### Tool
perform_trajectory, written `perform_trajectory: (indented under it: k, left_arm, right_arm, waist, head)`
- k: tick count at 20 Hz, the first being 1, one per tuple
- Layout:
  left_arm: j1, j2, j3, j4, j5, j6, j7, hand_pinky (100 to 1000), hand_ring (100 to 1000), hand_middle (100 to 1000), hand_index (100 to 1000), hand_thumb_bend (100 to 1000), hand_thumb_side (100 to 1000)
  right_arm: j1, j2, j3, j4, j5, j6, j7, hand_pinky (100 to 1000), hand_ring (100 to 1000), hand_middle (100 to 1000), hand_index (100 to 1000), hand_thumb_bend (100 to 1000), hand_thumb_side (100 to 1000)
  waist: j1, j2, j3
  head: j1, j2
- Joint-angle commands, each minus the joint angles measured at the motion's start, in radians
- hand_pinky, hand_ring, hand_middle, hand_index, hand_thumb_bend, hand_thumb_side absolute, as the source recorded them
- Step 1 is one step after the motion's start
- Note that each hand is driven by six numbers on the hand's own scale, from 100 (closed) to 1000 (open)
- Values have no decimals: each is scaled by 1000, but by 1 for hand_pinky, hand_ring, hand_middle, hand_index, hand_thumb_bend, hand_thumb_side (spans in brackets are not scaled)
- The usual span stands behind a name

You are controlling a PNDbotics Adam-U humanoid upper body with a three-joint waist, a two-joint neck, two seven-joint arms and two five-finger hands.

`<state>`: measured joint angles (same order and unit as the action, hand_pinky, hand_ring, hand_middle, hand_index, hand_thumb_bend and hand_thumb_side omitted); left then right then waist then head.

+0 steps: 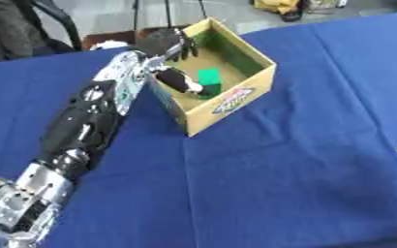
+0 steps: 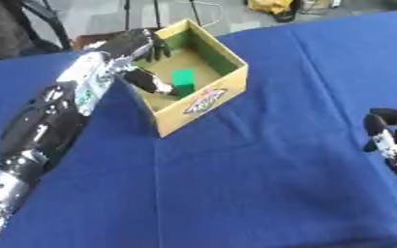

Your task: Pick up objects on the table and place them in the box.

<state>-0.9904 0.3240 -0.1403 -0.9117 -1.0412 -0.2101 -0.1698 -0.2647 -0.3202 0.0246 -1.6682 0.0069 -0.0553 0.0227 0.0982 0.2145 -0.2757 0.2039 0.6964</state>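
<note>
A cardboard box [image 1: 236, 99] with a green inner lining and a printed logo stands open on the blue tablecloth. A green block [image 1: 208, 76] lies on its floor. Beside the block, against the near left wall, is a dark elongated thing with a white end [image 1: 181, 81]; I cannot tell whether it is an object or part of my hand. My left hand [image 1: 163, 41] hangs over the box's far left corner, fingers [image 1: 186, 49] relaxed and pointing down into the box, holding nothing that I can see. My right hand [image 2: 387, 131] hovers at the right edge, fingers up and loosely bent, empty.
The blue tablecloth [image 2: 261, 184] covers the whole table in front of and to the right of the box. Chairs and a yellow item [image 1: 278, 6] stand on the floor beyond the far edge.
</note>
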Motion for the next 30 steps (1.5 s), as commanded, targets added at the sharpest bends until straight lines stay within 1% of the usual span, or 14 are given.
perform_trajectory:
  k: [1,4,5,7,9,11,13,14,16,17,18,21,26,30]
  left_arm:
    - [-13,17,12,-14,-3,-9,3,618,523,511,706,822,631]
    - [7,31,16,-71,53,-15,22,603,511,493,689,756,600]
    - [20,41,15,-108,94,-13,27,603,511,493,689,756,600]
    - [62,62,25,-214,212,0,48,587,500,477,680,663,582]
    - [132,95,37,-354,369,31,71,582,496,471,678,644,579]
    - [229,135,54,-500,529,66,90,582,498,471,679,564,596]
    - [345,171,77,-636,692,93,115,582,500,472,679,548,602]
    - [400,180,88,-687,760,102,126,572,495,467,678,487,662]
    - [500,189,107,-757,873,111,154,570,497,468,679,478,720]
    - [539,188,117,-778,910,115,167,568,498,469,680,474,738]
    - [580,181,126,-793,939,118,180,576,511,482,690,484,808]
    - [673,158,146,-816,977,120,170,585,530,501,703,501,876]
    - [752,101,165,-806,1051,127,181,586,542,511,709,530,954]
    - [785,60,170,-786,1086,132,185,585,542,511,709,545,973]
  right_arm:
    - [-11,-20,-5,-9,-1,-1,2,481,431,576,750,390,610]
    - [-5,-17,-11,-8,-2,-1,-2,481,431,576,750,389,611]
    - [-2,-16,-13,-8,-2,-1,-5,481,431,576,750,389,611]
    - [6,-11,-21,-7,-3,-1,-13,481,432,576,750,388,611]
    - [10,-11,-26,-8,-4,-1,-17,481,432,576,750,388,612]
    - [13,-10,-33,-8,-4,-1,-23,481,432,576,750,387,611]
    - [17,-12,-39,-8,-2,0,-30,481,432,576,750,387,611]
    - [18,-12,-41,-9,-2,0,-32,481,432,576,750,387,611]
    - [19,-12,-45,-9,-2,0,-36,481,432,576,750,387,611]
    - [19,-12,-46,-10,-2,0,-37,481,432,576,750,387,612]
    - [18,-12,-47,-10,-2,0,-38,481,432,576,750,387,612]
    - [16,-12,-49,-12,-2,-1,-40,481,432,576,750,388,612]
    - [15,-10,-49,-13,-3,-1,-42,482,432,576,751,387,612]
    - [13,-10,-49,-15,-4,-1,-42,482,432,576,751,386,612]
  waist:
    - [-8,-24,4]
    - [-14,-30,18]
    - [-16,-31,24]
    - [-24,-36,47]
    - [-29,-38,69]
    - [-30,-38,91]
    - [-31,-37,110]
    - [-31,-36,120]
    - [-32,-34,134]
    - [-33,-33,139]
    - [-35,-31,145]
    - [-40,-28,153]
    - [-44,-24,159]
    - [-48,-21,164]
  head:
    - [-1,-6]
    - [-8,-4]
    - [-12,-3]
    - [-29,1]
    - [-41,3]
    - [-55,2]
    - [-67,2]
    - [-72,3]
    - [-79,3]
    - [-81,3]
    - [-82,3]
    - [-82,0]
    - [-79,-4]
    - [-77,-5]
